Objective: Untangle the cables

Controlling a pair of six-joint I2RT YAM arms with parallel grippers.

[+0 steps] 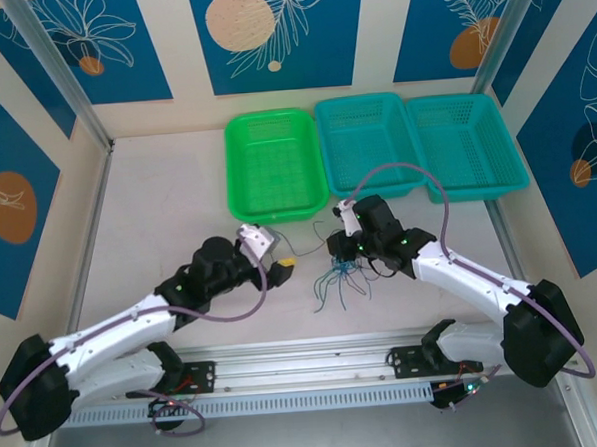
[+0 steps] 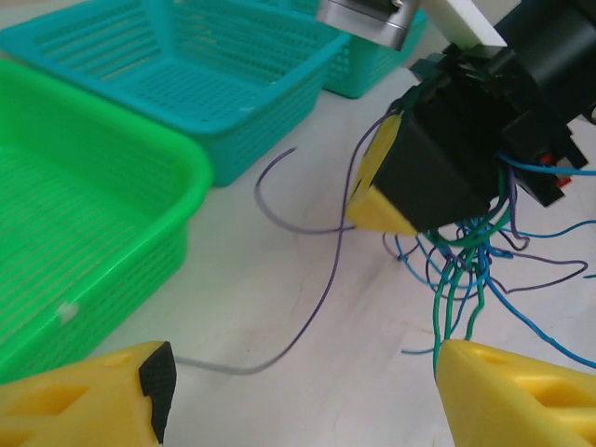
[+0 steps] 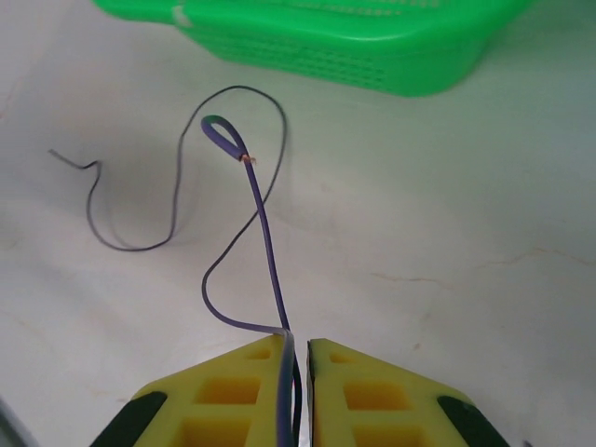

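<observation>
Top view: tangle of cables (image 1: 341, 278) (thin green, blue and purple strands) hanging above the pale table (image 1: 158, 211), at mid-width, just in front of the green basket (image 1: 273, 165). Two teal baskets (image 1: 369, 145) in a row to the right of the green one.

Directly over the tangle, the right gripper (image 1: 337, 249), with strands hanging from it down to the table. In the right wrist view, yellow fingers (image 3: 233, 386) clenched together on one purple strand (image 3: 265, 233), with that strand looping away across the table toward the green basket.

Just left of the tangle, the left gripper (image 1: 281, 267). In the left wrist view, fingertips (image 2: 521, 391) spread wide, grasping nothing. Green and blue strands close beside the right-hand fingertip (contact impossible to tell).
</observation>
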